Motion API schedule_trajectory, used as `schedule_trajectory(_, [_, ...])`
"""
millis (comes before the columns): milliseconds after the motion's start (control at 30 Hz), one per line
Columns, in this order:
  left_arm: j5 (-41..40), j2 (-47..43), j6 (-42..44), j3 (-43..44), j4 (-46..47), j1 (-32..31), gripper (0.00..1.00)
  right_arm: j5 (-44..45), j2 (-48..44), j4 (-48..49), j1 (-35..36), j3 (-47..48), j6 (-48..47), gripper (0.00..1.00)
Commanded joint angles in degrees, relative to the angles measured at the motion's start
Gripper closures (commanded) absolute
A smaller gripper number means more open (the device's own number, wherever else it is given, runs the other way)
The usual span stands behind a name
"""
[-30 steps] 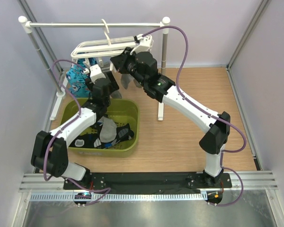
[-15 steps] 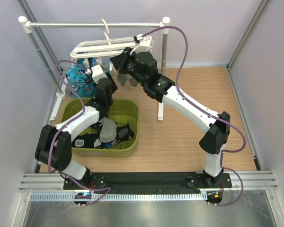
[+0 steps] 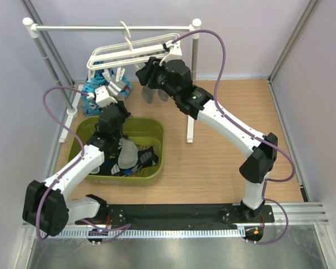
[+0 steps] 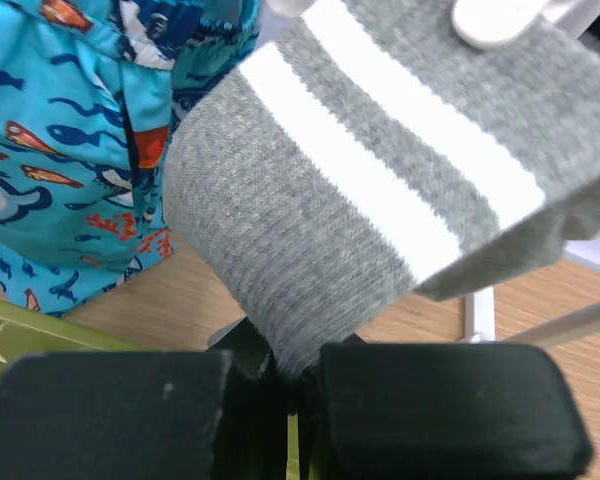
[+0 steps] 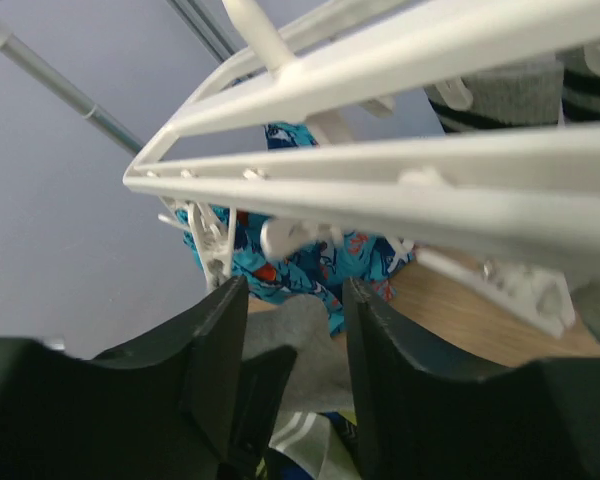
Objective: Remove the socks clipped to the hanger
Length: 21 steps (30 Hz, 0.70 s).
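The white grid hanger point(image 3: 129, 53) hangs tilted from the rail, and its frame point(image 5: 380, 150) fills the top of the right wrist view. A grey sock point(image 4: 330, 200) with two white stripes is still pinched by a white clip point(image 4: 490, 20). My left gripper point(image 4: 295, 365) is shut on this sock's lower edge and, seen from above, it point(image 3: 116, 100) sits just under the hanger's left end. My right gripper point(image 5: 295, 290) is open just below the frame, and from above it point(image 3: 143, 75) is by the hanger's middle. More grey socks point(image 3: 151, 94) hang beside it, some with black-striped cuffs point(image 5: 500, 100).
A green bin point(image 3: 157, 168) under the left arm holds dropped socks point(image 3: 129, 157). Blue fish-print cloth point(image 4: 70, 150) hangs at the hanger's left end. The white rail stand point(image 3: 112, 28) has a post point(image 3: 190, 129) standing right of the bin.
My left gripper has shut on the grey striped sock and its arm has swung leftward. My right gripper has opened. The hanger now tilts more, right side up.
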Motion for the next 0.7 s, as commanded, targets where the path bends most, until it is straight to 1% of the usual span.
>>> schedule_trajectory(0, [1.4,-3.4,-0.7,-1.5,1.6,-0.3,1.00,-1.9,-6.0,-6.7,0.5,0.7,-1.2,0.46])
schedule_trajectory(67, [1.1,-4.3,-0.2,-2.0,1.7,-0.8,1.00,-1.7,-7.0,-11.8,1.0,1.8,-1.3,0.42])
schedule_trajectory(100, [0.7,-5.0,0.1,-2.4,1.7,-1.2,1.00,-1.3,-7.4,-14.6,1.2,2.6,-1.0,0.33])
schedule_trajectory(200, [0.2,-6.1,0.2,-3.4,1.8,-1.5,1.00,0.0,-9.4,-17.0,2.5,3.3,-0.9,0.28])
schedule_trajectory(300, [0.2,-7.7,0.3,-4.2,1.9,-2.1,1.00,0.7,-10.2,-17.3,4.4,4.9,-1.4,0.28])
schedule_trajectory(367, [0.3,-8.7,0.3,-4.9,1.9,-2.5,1.00,0.5,-9.5,-16.7,4.8,6.0,-1.5,0.30])
schedule_trajectory(400, [0.1,-9.6,0.7,-5.4,1.9,-3.5,1.00,-0.6,-8.1,-12.7,5.9,6.7,-1.8,0.32])
schedule_trajectory(467, [-0.3,-10.2,0.7,-5.6,1.9,-3.7,1.00,0.2,-7.4,-12.0,6.3,7.1,-1.8,0.33])
schedule_trajectory(667, [-0.8,-11.3,0.8,-6.8,1.9,-4.3,1.00,2.2,0.5,-11.2,8.2,15.6,-1.8,0.33])
